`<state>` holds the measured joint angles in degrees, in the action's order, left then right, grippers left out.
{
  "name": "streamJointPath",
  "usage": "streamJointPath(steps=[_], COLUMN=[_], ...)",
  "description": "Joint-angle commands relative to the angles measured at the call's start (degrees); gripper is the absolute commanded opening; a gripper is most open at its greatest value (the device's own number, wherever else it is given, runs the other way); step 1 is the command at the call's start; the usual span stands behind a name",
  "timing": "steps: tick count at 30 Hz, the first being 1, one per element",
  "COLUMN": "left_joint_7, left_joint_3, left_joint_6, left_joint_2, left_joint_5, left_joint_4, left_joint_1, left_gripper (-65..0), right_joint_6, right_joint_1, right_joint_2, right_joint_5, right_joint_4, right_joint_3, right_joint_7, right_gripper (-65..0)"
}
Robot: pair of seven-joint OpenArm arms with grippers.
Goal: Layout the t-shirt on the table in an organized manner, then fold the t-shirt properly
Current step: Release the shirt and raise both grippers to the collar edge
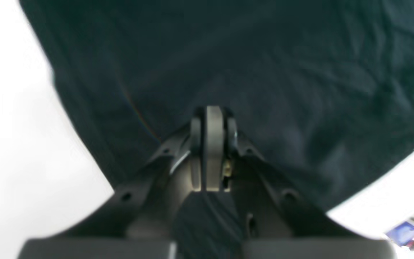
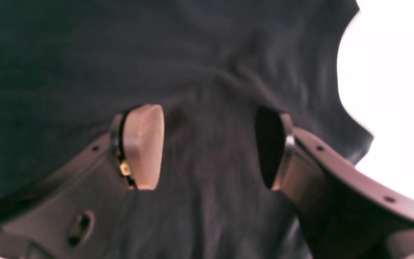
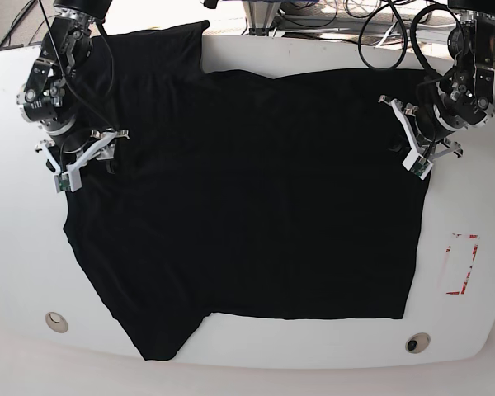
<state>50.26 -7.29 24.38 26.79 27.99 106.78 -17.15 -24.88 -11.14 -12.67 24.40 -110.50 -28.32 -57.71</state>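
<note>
Both grippers hovered over a black t-shirt (image 3: 247,198) spread across the white table (image 3: 330,56), seen from the base camera. On that view's right, the left gripper (image 1: 212,115) had its fingers pressed flat together with no gap between them; its wrist camera showed dark cloth directly beneath and ahead of the tips, though whether any fabric was caught between them could not be told. It sat at the shirt's right edge, close to the table's right side. On the base view's left, the right gripper (image 2: 208,147) stood with its two pads (image 2: 146,144) spread well apart, wrinkled cloth showing between them and nothing clamped. It sat over the shirt's left part, toward the table's far left corner.

The t-shirt covered most of the table's middle, lying largely flat, with one sleeve reaching the far edge at upper left and another trailing toward the near edge at lower left. A red dashed rectangle (image 3: 460,264) lay on bare table just right of the cloth, and two small round holes (image 3: 57,321) sat near the front corners.
</note>
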Motion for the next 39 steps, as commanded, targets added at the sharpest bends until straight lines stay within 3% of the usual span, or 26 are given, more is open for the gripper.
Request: streamJointPath(steps=[1,3,6,8,10,14,19,24,32,39], left_joint_7=[0.1,0.4,0.4,0.4,0.4,0.5,0.5,0.5,0.5,0.5], left_joint_3=[-1.8,-2.3,-3.1,-4.3,-5.7,-8.4,-9.5,-13.7,-20.1,-27.1], left_joint_6=[-0.1,0.5,5.0,8.1,10.5,11.4,11.6,15.6,15.6,15.6], left_joint_2=[-0.1,-0.6,-1.0,-1.1,-2.0,-3.7,-3.7,-3.8,-4.1,-7.0], left_joint_5=[0.3,0.3,0.3,0.3,0.3,0.3,0.4,0.4,0.4,0.4], left_joint_4=[1.4,1.4,1.4,1.4,1.4,1.9,3.3,5.4,7.0,6.8], left_joint_1=[-0.4,-0.5,-1.3,-2.1,-2.2,-2.7,-4.0,-6.3,-10.0,-12.0], left_gripper=[-65.0,-65.0,-59.9,-52.5,-40.6,-25.0,-24.3,-24.3,-24.3,-24.3], right_joint_6=[-0.1,-0.1,-0.1,-0.1,-0.1,-0.1,-0.1,-2.0,-3.7,-5.1], right_joint_1=[-2.9,-4.6,-7.7,-9.5,-11.1,-13.6,-15.3,-15.5,-15.2,-15.0], right_joint_2=[-0.4,-0.4,-0.3,-0.3,-0.3,-0.2,0.6,0.8,-2.0,-4.3], right_joint_5=[5.3,8.5,13.8,16.4,18.5,20.5,20.9,20.9,20.8,20.6], right_joint_4=[-1.1,-1.1,-1.0,-1.0,-0.9,-0.9,-0.1,5.5,14.6,19.6], right_joint_3=[-4.8,-7.1,-10.7,-12.3,-13.8,-16.1,-19.8,-22.1,-22.1,-22.1], right_joint_7=[0.0,-0.1,-0.6,-0.7,-0.7,-0.7,-0.7,-0.7,-0.4,-0.4], right_gripper=[-25.7,-25.5,-25.5,-25.4,-23.3,-14.3,-6.3,-7.6,-7.6,-7.6])
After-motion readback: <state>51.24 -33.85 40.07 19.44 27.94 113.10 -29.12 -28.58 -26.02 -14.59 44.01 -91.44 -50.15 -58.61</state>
